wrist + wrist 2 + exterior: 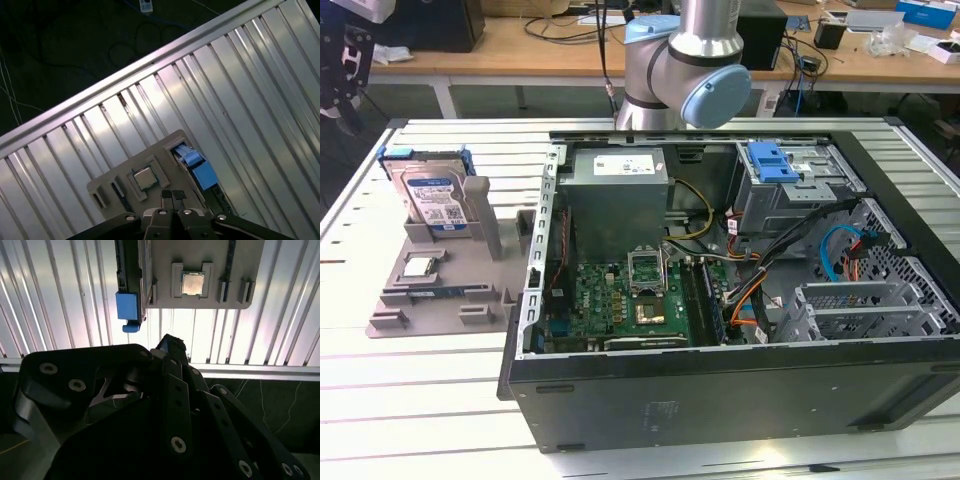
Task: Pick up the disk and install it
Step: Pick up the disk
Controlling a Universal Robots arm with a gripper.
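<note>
Tool (172,194) state: narrow. In the first wrist view I see its two fingertips side by side with only a thin line between them, and nothing is held. In the second wrist view the black linkage of the tool hangs over the edge of the counter (60,300), where the slatted metal ends and dark floor begins.

Disk (435,195) position: it stands on edge in a grey holder (450,300) at the exterior view's left, with its blue-and-white label facing the camera and its blue frame showing at both upper corners. In the second wrist view I see the disk (131,270) edge-on, with a blue tab of the frame jutting past the holder's rim. In the first wrist view the blue frame (197,167) shows just beyond the fingertips. The tool is apart from the disk and touches nothing.

Chip (192,283): it lies flat in a square recess of the same holder, beside the disk.

Case (720,400): it lies open on the counter just beside the holder, toward the exterior view's right, with the board and cables exposed. A bare blue bracket (770,160) sits on top of its metal cage. The arm (690,60) rises behind the case.
</note>
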